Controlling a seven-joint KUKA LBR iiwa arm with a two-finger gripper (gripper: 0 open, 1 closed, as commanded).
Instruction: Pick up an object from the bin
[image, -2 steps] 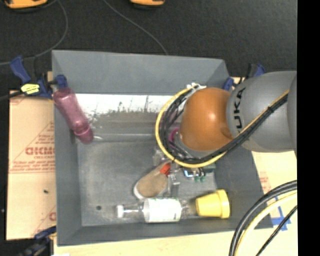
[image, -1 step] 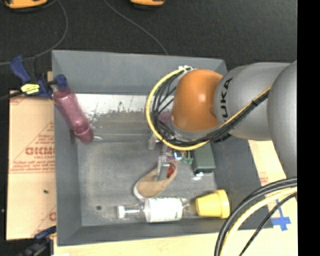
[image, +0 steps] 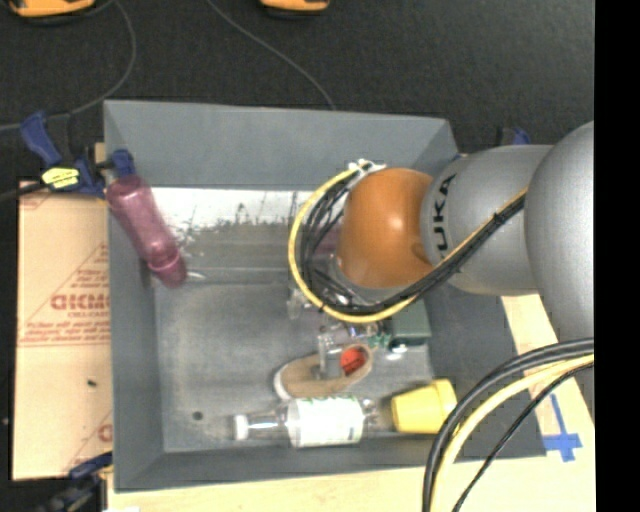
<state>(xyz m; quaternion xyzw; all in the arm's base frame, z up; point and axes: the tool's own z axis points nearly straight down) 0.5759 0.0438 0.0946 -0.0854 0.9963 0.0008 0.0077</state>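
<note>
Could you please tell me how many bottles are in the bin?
2: a pink plastic bottle in the upper-left corner, a clear white-labelled bottle along the bottom wall. The arm may hide others.

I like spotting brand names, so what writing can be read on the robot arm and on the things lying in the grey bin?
"UKA": dark letters running down the grey metal robot arm; the start is hidden by the orange domed cover.
White plastic bottle at the bin's near wall: faint label print, too blurred to read.
Purple plastic bottle and yellow plastic block: no writing that I can make out.
</note>
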